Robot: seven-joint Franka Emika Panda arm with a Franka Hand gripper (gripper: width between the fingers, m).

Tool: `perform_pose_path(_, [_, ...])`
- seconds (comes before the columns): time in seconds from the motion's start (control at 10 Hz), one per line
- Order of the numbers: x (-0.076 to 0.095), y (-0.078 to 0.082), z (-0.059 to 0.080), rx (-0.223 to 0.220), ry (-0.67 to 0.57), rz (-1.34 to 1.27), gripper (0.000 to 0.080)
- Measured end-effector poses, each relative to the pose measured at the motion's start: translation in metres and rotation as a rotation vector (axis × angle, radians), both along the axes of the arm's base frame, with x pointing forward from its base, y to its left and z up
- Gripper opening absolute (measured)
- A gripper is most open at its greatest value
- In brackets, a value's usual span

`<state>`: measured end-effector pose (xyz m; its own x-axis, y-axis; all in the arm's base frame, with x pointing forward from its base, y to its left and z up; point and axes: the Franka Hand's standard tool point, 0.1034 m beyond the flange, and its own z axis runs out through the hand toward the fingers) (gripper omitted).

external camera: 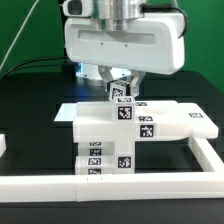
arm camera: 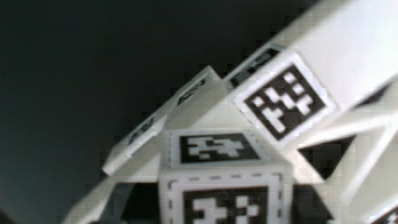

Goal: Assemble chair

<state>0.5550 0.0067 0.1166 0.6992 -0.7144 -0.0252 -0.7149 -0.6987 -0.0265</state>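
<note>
Chair (external camera: 125,128) parts on black worktop (external camera: 30,100), inside white border rails (external camera: 150,182). Wide slab's long axis runs across exterior view; tagged stack extends toward camera. Tool (external camera: 121,88) narrow, clamped on small tagged block (external camera: 122,93) atop chair.

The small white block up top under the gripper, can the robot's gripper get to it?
Probably yes: the gripper sits right over the small tagged block with nothing between them, its fingers part open around it. It appears to hold the block.
</note>
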Motion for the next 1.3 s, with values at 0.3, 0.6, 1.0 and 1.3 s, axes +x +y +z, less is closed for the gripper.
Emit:
perform_pose_path(0.3, [0.0, 0.002, 0.0, -0.001, 0.004, -0.088, 0.0491])
perform_pose_path(0.6, [0.001, -0.003, 0.0, -0.005, -0.01, 0.205, 0.0639])
perform_pose_path(1.0, [-0.01, -0.004, 0.004, -0.029, -0.08, 0.499, 0.0649])
perform_pose_path(1.3, [-0.007, -0.001, 0.003, -0.07, -0.115, 0.817, 0.0649])
